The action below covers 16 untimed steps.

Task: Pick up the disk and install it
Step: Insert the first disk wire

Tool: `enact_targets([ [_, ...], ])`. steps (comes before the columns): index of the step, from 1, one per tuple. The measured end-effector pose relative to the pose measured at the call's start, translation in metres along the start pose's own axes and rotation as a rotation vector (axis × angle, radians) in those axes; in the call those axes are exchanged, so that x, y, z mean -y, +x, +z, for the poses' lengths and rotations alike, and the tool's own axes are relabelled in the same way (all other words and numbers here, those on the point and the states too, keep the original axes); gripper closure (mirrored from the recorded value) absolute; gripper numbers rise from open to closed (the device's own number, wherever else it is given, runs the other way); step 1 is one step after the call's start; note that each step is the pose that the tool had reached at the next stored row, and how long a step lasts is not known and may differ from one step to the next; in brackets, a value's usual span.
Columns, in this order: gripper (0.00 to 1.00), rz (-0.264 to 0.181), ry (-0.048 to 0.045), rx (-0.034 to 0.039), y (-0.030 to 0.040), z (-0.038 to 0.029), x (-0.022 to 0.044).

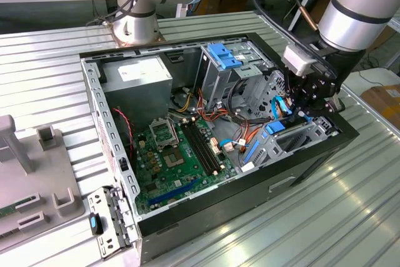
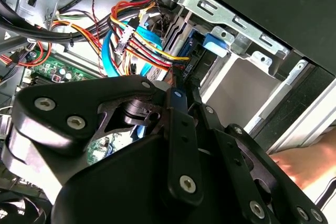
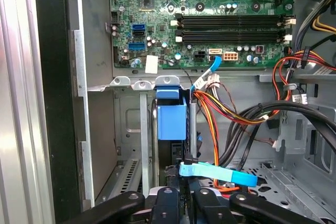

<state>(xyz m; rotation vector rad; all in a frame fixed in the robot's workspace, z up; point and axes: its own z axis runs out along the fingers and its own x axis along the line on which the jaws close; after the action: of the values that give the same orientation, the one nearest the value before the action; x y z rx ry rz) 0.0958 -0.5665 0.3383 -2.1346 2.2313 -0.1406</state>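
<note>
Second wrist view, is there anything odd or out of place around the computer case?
No: the brownish-pink patch beyond the computer case's black wall is just something in the background, past the table's edge.

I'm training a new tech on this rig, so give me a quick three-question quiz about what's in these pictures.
1. True or false: the computer case lies open, with its motherboard showing.
2. In the exterior view, where is the gripper? A) over the power-supply box; B) down at the metal drive bay at the case's end on the exterior view's right; C) over the grey fixture outside the case.
3. Fill in: the plastic latch atop the upright metal cage is coloured ____.
Key: 1 true; 2 B; 3 blue.
</note>
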Motion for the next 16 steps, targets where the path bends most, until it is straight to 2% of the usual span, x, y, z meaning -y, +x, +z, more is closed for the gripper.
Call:
enact_targets([
  [1,0.81,0.0,0.0,0.0002,0.0,0.0001,0.0],
  [2,0.75,0.0,0.0,0.0,0.0,0.0001,0.0],
  [3,0.75,0.0,0.0,0.0005,0.0,-0.0007,0.0001],
  [10,0.75,0.0,-0.0001,0.0023,0.0006,-0.0215,0.0021],
  [12,0.75,0.001,-0.0003,0.0058,0.0008,-0.0318,0.0032],
  [16,0.75,0.001,-0.0003,0.007,0.0009,-0.0336,0.0034],
])
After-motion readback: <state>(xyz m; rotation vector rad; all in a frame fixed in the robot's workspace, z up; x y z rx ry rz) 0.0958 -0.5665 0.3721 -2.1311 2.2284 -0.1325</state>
